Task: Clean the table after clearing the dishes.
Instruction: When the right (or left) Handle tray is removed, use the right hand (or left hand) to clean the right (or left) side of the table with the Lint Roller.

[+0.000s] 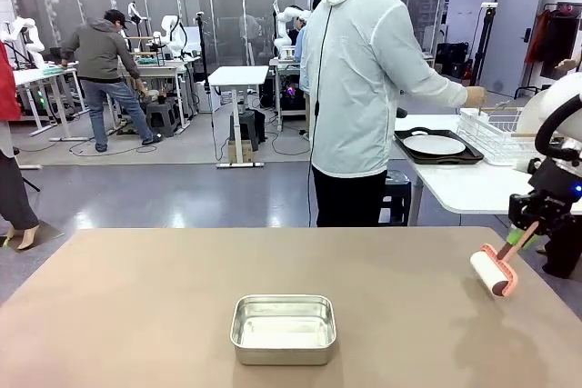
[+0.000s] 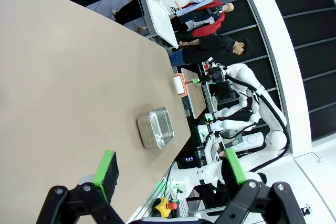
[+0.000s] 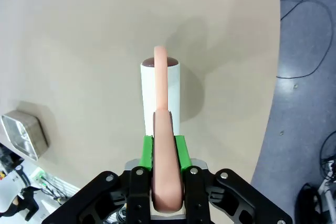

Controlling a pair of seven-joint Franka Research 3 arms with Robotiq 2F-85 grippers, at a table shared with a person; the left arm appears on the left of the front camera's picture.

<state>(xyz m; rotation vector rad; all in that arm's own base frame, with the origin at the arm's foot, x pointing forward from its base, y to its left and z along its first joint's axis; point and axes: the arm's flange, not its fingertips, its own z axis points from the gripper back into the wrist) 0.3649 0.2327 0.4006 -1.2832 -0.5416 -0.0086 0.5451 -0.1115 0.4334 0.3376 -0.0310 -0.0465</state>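
Note:
The beige-brown table (image 1: 136, 297) stretches across the front view. Above its right edge, my right gripper (image 1: 527, 232) is shut on the pink handle of a cleaning roller (image 1: 496, 272), whose white roll hangs tilted just above the top. In the right wrist view, the gripper (image 3: 163, 150) clamps the handle and the roller (image 3: 161, 95) points down at the table (image 3: 79, 40). My left gripper (image 2: 169, 167) is open with nothing in it, high over the table (image 2: 63, 77). One of the dishes, a white plate on a dark tray (image 1: 435, 144), lies on the white side table.
A shiny steel pan (image 1: 282, 329) sits near the table's front middle, also seen as the pan (image 2: 156, 127) and the pan (image 3: 23, 134). A person (image 1: 364, 88) stands at the far side, back turned, one hand at a wire rack (image 1: 496, 134) on the side table.

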